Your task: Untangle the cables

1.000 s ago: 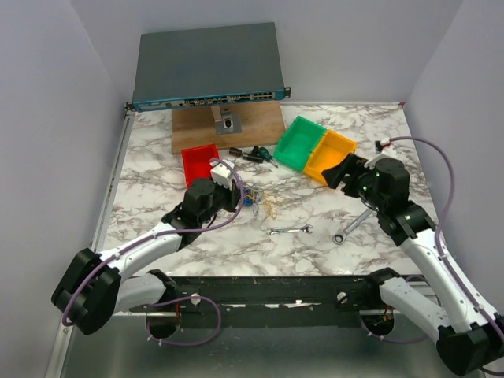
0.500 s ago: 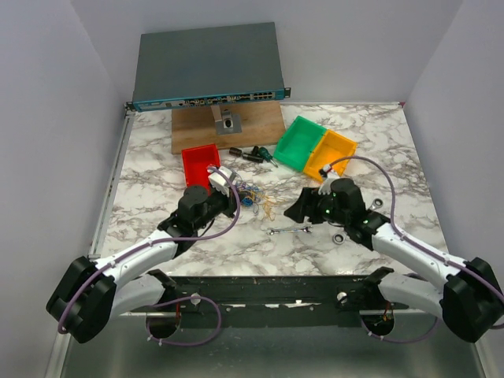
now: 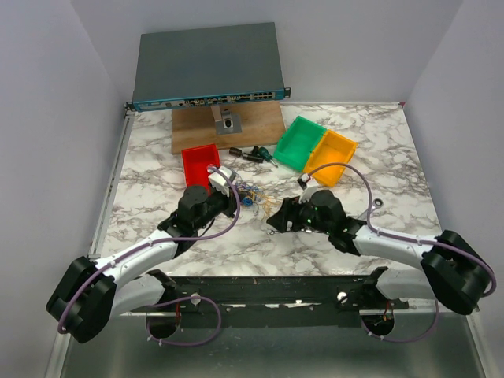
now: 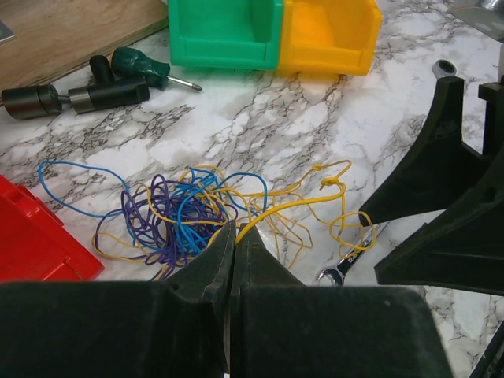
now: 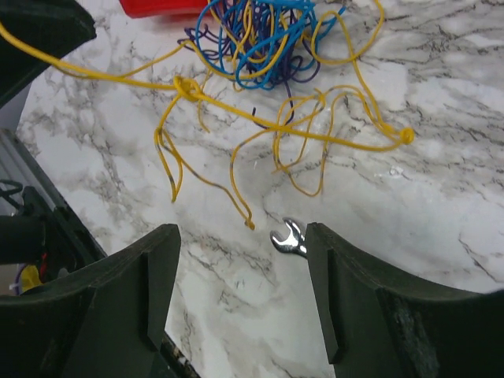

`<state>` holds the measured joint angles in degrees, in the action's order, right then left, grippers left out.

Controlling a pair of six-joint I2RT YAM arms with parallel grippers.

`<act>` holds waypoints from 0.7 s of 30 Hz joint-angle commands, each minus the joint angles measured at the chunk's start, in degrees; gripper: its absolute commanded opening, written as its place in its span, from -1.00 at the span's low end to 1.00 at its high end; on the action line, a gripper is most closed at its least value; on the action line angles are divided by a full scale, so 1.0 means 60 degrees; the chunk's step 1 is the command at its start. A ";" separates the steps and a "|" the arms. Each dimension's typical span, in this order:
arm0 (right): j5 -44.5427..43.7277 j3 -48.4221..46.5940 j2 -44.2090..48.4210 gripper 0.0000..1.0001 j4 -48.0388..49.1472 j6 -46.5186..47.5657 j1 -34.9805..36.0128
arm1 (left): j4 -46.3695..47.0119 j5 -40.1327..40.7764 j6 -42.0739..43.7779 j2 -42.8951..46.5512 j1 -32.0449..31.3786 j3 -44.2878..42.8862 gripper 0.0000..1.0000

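Right gripper point(image 5: 239, 240) swung over to the cables point(image 4: 183, 211), spread wide; left gripper point(image 4: 233, 238) pinching one taut yellow strand off the blue-purple-yellow knot.

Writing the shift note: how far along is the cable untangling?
Done: nothing is separated yet. The cables are one blue, purple and yellow knot. In hand: the left gripper, jaws shut, pinches a yellow strand held taut, and the right gripper hovers open above loose yellow loops. Left: freeing every strand.
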<state>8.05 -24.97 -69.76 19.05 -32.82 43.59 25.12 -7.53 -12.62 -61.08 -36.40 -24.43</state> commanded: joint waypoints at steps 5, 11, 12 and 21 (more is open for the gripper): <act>-0.1309 -0.0929 -0.1564 -0.07 0.1915 0.0306 0.0381 | -0.0037 0.0046 0.0126 -0.0008 -0.0017 -0.0191 -1.00; -0.4250 -0.0693 -0.0140 -0.99 0.0218 -0.0594 0.0381 | -0.0344 0.1517 0.0022 0.0245 0.0003 -0.0104 -1.00; -0.5245 -0.0698 0.0344 -0.99 -0.0558 -0.0793 0.0381 | -0.0397 0.1937 -0.0089 0.0343 0.0027 -0.0003 -1.00; -1.2271 -0.2801 0.4136 -0.99 -0.9831 -0.5002 0.0028 | -0.1696 0.4637 -0.0837 0.0574 0.0265 -0.0059 -1.00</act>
<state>-41.82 -32.82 -51.24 -7.60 -46.87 45.32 22.13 7.46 -14.72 -57.14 -35.57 -23.66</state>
